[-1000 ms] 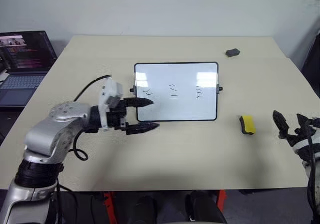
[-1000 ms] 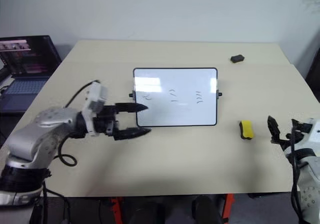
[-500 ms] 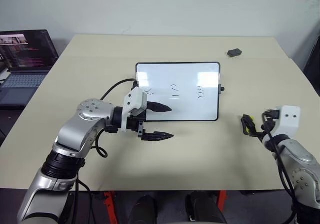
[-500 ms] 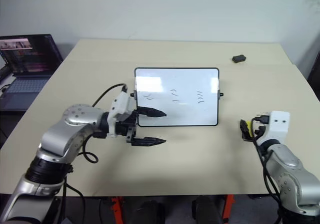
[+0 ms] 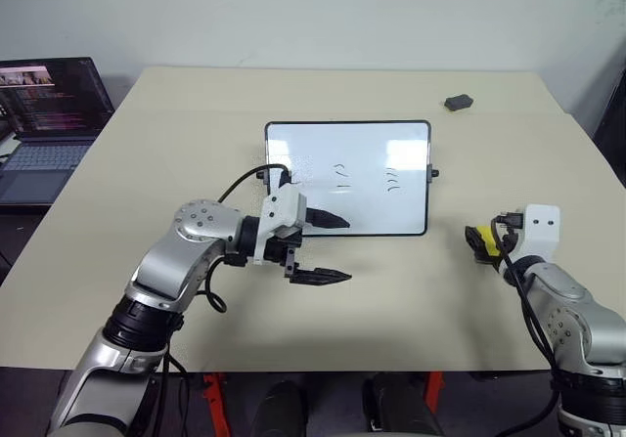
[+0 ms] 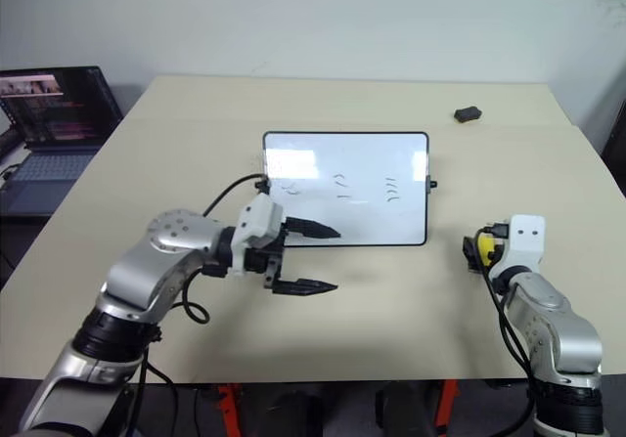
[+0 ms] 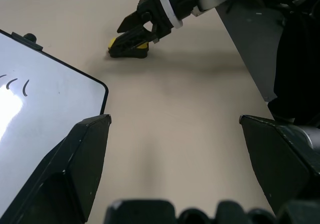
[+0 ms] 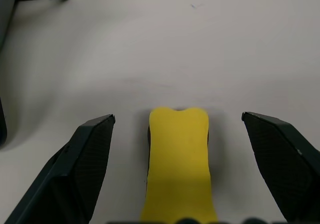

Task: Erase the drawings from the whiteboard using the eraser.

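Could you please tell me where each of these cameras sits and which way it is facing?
Left eye and right eye views: on the head, looking forward and down over the table, the whiteboard, both arms.
Left wrist view: on the left wrist, looking along its open fingers across the table at the right gripper.
Right wrist view: on the right wrist, looking down on the eraser between its open fingers.
Shared: the eraser lies in every view; the whiteboard's corner appears in the left wrist view too.

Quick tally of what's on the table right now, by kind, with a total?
Whiteboard: 1
Groups of drawings on it: 3
Yellow eraser: 1
Small dark lump: 1
Total: 3 loose things, plus 3 groups of marks
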Controlling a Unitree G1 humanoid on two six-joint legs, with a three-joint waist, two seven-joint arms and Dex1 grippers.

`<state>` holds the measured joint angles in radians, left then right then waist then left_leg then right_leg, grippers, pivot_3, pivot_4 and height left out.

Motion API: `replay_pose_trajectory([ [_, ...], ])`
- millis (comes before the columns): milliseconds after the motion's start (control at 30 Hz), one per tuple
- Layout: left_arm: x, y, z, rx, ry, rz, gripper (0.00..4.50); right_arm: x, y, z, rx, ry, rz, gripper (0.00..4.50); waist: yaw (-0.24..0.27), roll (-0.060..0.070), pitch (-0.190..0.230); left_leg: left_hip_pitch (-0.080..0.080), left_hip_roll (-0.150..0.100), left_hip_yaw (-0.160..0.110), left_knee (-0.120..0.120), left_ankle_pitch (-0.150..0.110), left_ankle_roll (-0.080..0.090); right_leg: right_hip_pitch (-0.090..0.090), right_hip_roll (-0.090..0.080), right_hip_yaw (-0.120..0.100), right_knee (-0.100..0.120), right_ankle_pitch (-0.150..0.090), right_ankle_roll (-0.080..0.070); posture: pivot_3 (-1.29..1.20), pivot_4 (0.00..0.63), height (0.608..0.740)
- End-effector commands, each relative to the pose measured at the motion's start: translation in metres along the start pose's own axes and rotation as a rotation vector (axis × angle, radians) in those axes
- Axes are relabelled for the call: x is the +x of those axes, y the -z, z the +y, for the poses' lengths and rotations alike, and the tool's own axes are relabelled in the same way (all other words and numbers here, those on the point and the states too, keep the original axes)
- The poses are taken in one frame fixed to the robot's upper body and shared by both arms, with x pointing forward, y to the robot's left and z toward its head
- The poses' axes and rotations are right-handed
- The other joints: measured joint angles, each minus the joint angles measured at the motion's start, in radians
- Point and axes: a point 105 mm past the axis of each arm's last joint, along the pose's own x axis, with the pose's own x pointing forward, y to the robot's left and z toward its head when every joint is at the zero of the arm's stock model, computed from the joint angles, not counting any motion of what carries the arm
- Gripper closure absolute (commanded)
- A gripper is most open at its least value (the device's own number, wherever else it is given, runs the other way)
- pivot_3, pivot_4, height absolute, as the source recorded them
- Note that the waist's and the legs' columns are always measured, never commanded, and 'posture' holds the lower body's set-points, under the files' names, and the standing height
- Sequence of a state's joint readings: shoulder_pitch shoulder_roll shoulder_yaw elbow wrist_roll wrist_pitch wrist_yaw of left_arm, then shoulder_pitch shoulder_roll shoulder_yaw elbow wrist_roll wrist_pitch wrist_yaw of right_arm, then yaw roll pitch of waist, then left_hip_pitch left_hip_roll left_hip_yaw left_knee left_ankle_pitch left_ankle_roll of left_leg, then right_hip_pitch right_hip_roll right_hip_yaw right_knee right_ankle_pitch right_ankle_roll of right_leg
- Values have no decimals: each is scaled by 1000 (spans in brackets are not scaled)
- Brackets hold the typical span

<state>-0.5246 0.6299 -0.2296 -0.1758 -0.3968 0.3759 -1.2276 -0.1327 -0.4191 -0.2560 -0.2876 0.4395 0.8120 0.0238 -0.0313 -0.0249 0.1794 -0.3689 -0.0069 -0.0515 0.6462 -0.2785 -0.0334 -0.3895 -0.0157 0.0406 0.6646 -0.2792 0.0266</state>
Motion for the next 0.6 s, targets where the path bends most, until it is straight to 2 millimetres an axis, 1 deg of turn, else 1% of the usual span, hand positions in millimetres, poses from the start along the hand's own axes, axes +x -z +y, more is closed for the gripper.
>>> replay_pose_trajectory([
  [33,-1,-1,1,24,-16,-4,0,-2,-8,-7,-1,13,-41,41,0,0,0,0,0,0,0,0,0,0,0,0,0,0,0,0,150,740],
  [433,-3,-1,0,23,-25,-3,0,6,-5,-9,-6,17,-42,41,0,0,0,0,0,0,0,0,0,0,0,0,1,0,0,0,150,740],
  [600,-2,-2,-1,22,-27,-4,0,10,-11,-9,13,15,-67,41,-1,0,0,0,0,0,0,0,0,0,0,0,1,0,0,0,150,740],
])
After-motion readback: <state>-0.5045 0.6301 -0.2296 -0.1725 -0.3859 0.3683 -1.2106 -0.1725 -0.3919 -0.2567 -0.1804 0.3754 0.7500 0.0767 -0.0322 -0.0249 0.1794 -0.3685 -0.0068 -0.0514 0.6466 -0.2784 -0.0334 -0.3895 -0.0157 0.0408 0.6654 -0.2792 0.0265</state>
